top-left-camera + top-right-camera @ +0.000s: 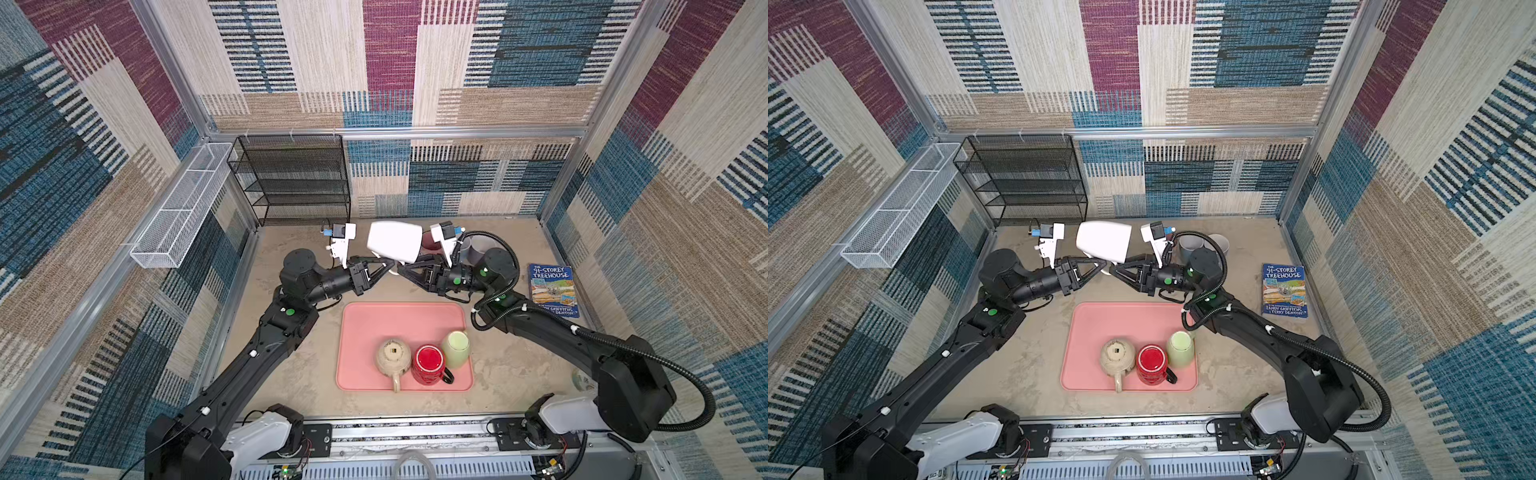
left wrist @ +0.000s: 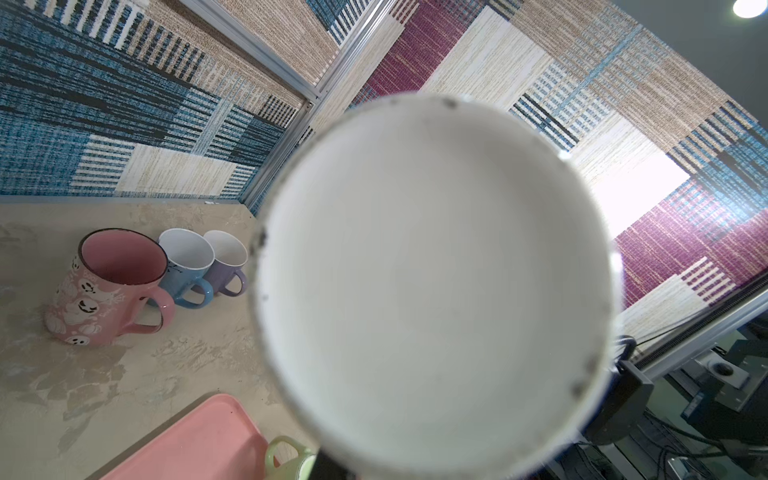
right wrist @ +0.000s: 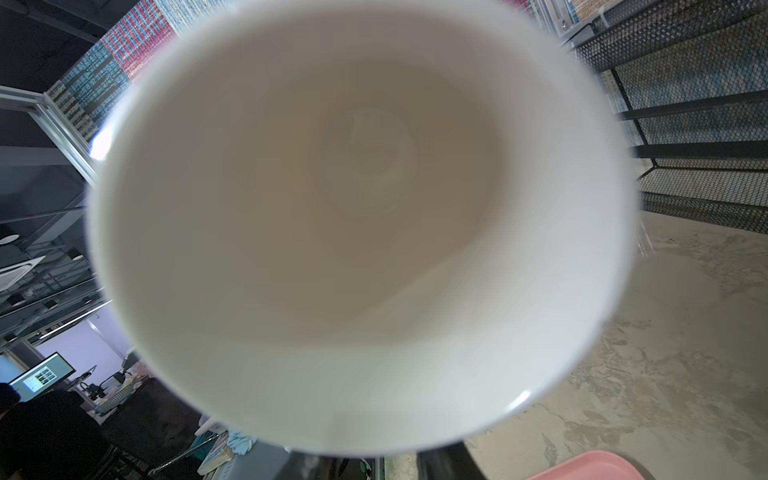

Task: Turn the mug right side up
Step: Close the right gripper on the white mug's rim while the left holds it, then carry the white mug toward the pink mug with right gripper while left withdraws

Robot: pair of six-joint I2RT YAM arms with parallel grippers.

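Walls (image 1: 390,54) patched in striped blue, maroon and beige surround a white mug (image 1: 394,247), pink tray (image 1: 399,324), beige mug (image 1: 384,361), red mug (image 1: 429,359), pale green mug (image 1: 456,349), ghost-printed pink mug (image 2: 112,286), blue mug (image 2: 185,262), lilac mug (image 2: 226,259), black rack (image 1: 295,178), white basket (image 1: 183,208) and blue book (image 1: 552,291).

Overhead pair; wrist cameras near mug (image 2: 432,291)

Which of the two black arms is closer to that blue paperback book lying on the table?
Right. The right arm bends just beside the blue paperback book; the left arm is well away from it, on the far side of the raised white ceramic mug.
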